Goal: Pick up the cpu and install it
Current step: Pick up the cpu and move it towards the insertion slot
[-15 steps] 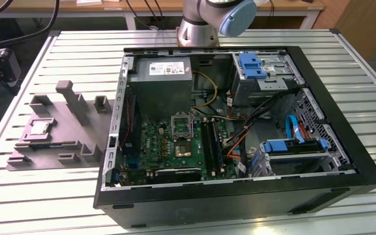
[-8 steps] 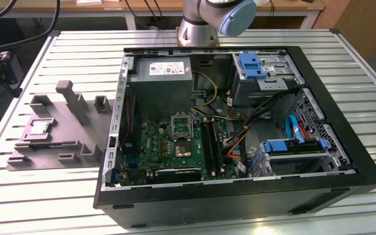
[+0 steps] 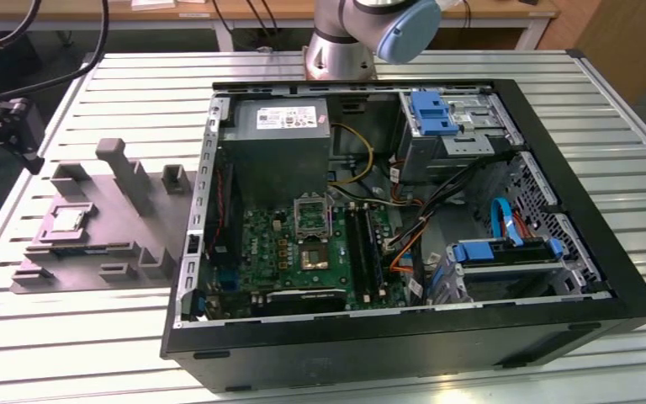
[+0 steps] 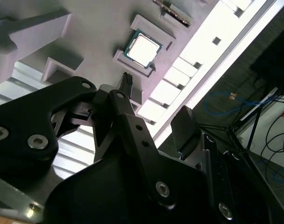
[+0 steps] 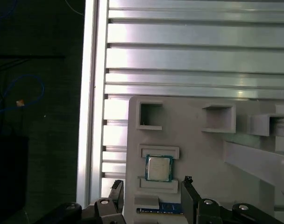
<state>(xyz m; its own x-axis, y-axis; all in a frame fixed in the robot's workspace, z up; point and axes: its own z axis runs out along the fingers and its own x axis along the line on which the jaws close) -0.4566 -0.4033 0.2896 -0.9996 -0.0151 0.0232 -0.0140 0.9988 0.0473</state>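
Between the claw's (image 5: 152, 182) two fingertips and a little beyond them lies the cpu (image 5: 158, 168), face up, its pale silver face ringed by a greenish rim. The claw stands partly open and holds nothing. In the first wrist view one finger (image 5: 189, 193) rises to each side of the chip, and both are apart from it.

The cpu sits flat in a shallow square pocket of a grey fixture (image 5: 202, 154), with raised lips along two opposite sides of the pocket. In the second wrist view the claw (image 4: 156, 93) shows from behind its black linkage. One thin fingertip (image 4: 127, 83) points toward the cpu (image 4: 143, 49), near the pocket's edge but not touching the chip.

Further out from the claw, past the cpu, the fixture carries several small open-topped boxes, and one long upright block stands off to one side. Under the fixture and beyond it runs a slatted metal table (image 5: 198, 60), whose edge rail passes beside the claw, with dark floor and loose cables past that.

In the exterior view the cpu (image 3: 71, 220) rests in the fixture (image 3: 121, 252) toward the exterior view's left. An open computer case (image 3: 413, 345) lies on the table (image 3: 110, 76) just beside the fixture, with a green board (image 3: 300, 244) flat inside it. The arm's base (image 3: 346, 42) stands behind the case, well apart from the chip.
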